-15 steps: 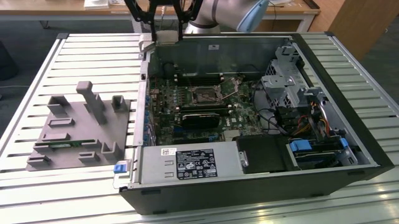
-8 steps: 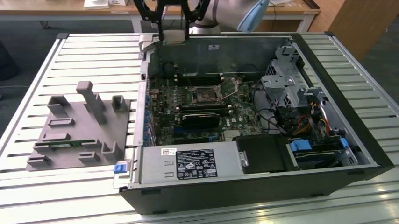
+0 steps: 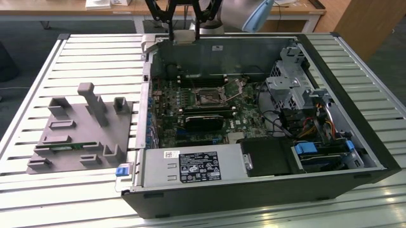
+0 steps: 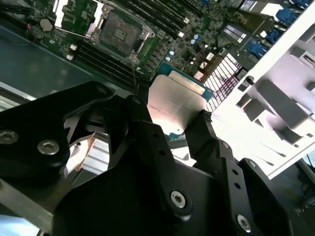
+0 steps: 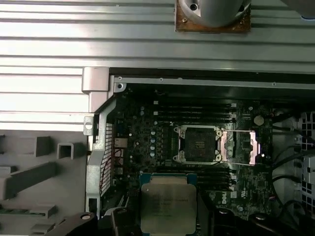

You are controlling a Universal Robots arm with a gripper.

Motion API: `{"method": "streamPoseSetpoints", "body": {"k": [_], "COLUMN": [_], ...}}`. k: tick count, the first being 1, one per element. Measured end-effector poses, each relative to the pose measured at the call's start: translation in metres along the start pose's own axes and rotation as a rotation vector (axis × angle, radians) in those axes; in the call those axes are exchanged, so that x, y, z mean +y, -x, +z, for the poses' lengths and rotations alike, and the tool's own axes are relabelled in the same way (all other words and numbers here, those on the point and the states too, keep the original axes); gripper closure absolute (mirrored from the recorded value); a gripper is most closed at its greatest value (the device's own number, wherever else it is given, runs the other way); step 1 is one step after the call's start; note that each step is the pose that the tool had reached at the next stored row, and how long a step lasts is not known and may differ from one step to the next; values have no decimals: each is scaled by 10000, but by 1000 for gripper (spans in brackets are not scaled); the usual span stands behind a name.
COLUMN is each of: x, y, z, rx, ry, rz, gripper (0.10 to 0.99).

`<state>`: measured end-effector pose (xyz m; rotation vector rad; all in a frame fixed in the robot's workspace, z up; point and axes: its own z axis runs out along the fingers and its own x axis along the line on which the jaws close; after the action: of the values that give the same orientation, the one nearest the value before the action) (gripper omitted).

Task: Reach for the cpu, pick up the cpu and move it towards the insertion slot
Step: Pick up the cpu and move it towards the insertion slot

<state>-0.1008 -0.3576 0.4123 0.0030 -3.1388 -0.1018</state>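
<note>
Two of three steps look done: reach and pickup. Claw is closed on the cpu, one dark finger on each side of the chip, silver lid facing the second wrist camera, teal rim showing along its far edge. In the first wrist view the cpu sits clamped, held in the air above the motherboard.

Transfer is partway, I'd judge. Slot is near but apart from the chip in the first wrist view: dark square socket in a silvery frame, load plate swung open beside it, so the socket looks ready to take the chip. In the second wrist view the slot lies well beyond the chip's far edge, memory slots in between. The chip isn't over the socket.

From the exterior view, the claw hangs at the far wall of the open pc case, high above the board. Slot is down in the middle of the case. Grey fixture sits on the table to the exterior view's left, well apart from the claw.

Left: close the remaining gap to the socket. Can't tell whether chip orientation matches the socket.
</note>
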Motion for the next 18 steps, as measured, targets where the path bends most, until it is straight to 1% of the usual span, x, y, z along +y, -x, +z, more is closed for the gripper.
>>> {"method": "streamPoseSetpoints", "body": {"k": [4, 11, 18], "x": [26, 91, 119], "y": [65, 147, 285], "z": [5, 13, 31], "rx": [-2, -7, -12], "ry": [0, 0, 5], "rz": [32, 73, 150], "gripper": [541, 541, 541]}}
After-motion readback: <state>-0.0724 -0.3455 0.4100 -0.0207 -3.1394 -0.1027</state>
